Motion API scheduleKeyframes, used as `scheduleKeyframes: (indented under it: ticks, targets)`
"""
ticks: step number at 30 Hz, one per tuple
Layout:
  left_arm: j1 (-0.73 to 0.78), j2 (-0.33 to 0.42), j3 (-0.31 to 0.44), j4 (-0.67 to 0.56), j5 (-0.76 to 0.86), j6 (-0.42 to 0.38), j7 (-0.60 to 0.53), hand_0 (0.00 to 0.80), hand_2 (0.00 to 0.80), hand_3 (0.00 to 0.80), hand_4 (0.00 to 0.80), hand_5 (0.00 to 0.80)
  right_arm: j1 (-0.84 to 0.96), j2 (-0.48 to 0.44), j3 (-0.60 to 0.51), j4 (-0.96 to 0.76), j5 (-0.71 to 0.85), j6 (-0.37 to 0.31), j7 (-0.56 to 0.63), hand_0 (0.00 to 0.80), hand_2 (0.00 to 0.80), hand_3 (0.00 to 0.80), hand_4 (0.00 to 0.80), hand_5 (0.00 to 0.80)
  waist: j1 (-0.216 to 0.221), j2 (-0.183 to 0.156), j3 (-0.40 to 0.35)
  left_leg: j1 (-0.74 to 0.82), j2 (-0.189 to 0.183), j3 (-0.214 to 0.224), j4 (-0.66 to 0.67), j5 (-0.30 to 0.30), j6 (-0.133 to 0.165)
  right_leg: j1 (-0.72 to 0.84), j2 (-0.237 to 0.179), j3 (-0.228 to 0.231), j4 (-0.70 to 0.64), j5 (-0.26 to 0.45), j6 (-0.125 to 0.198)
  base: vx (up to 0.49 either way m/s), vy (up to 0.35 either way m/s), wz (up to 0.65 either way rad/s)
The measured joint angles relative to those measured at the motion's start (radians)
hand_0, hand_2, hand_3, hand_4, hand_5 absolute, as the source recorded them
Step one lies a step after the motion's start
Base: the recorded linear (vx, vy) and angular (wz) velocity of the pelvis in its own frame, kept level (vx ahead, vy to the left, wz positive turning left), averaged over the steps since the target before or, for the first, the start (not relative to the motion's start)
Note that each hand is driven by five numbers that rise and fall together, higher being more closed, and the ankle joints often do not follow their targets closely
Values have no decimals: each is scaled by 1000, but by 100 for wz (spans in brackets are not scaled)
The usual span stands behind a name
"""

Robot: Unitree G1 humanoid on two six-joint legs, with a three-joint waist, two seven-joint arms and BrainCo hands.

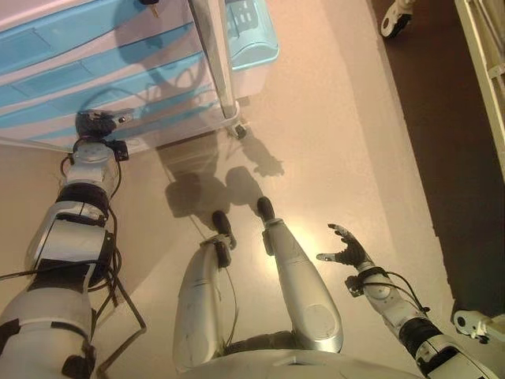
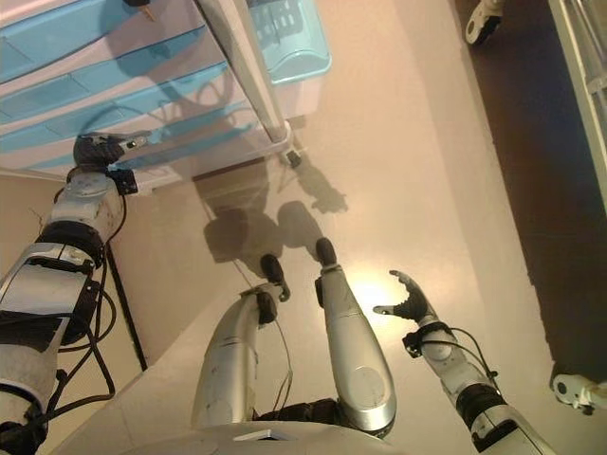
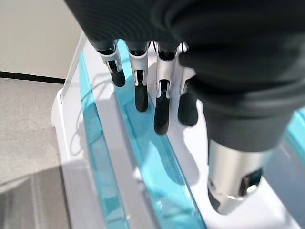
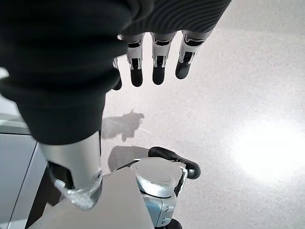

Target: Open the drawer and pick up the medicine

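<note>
A white cabinet with light blue drawers [image 1: 87, 75] stands at the upper left; the drawers look closed. My left hand [image 1: 96, 125] is stretched out to its lower edge. In the left wrist view its fingers [image 3: 143, 90] are straight, with their dark tips against a blue drawer front [image 3: 157, 162] and the thumb held apart; they hold nothing. My right hand [image 1: 345, 249] hangs open and empty above the floor at the lower right, and its fingers [image 4: 157, 67] are straight in the right wrist view. No medicine shows in any view.
A light blue bin [image 1: 252, 39] hangs on the cabinet's right side behind a metal post [image 1: 215, 55]. A caster [image 1: 239, 131] is under the cabinet's corner. A dark floor strip [image 1: 442, 158], another wheel [image 1: 394, 24] and a white frame [image 1: 485, 71] lie to the right.
</note>
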Motion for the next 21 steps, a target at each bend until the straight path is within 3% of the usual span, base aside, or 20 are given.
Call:
scheduleKeyframes:
  ticks: [4,10,15,18,21]
  targets:
    - [-19,0,-6,0,-20,-27,44,0,0,0,0,0,-2,20,16,3,0,-6,-5,0,0,0,0,0,-2,-17,1,-13,3,2,0,4,12,-3,-1,6,-15,19,5,-20,-17,-1]
    - [-22,-1,-7,0,-40,-48,19,0,0,0,0,0,-8,39,24,7,0,-22,-5,0,0,0,0,0,-1,-24,1,-13,-4,17,-5,3,27,1,-6,25,-31,32,18,-32,-14,-4]
    - [29,-4,20,-31,-183,-114,-139,0,0,0,0,0,-16,72,10,16,-1,-20,-4,0,0,0,0,0,5,-23,2,5,-11,17,-21,9,34,21,-21,23,-44,38,26,-4,-37,2]
    - [221,-62,80,-205,-265,-166,-264,0,0,0,0,0,-18,92,-11,21,-3,-19,3,0,0,0,0,0,8,-21,2,86,-25,14,-81,24,36,98,-34,19,-86,42,28,3,-70,6]
    - [381,-144,133,-289,-305,-202,-368,0,0,0,0,0,-20,114,-43,31,-3,-21,18,0,0,0,0,0,45,-15,1,146,-38,-6,-133,38,26,156,-49,-10,-123,43,25,27,-88,11]
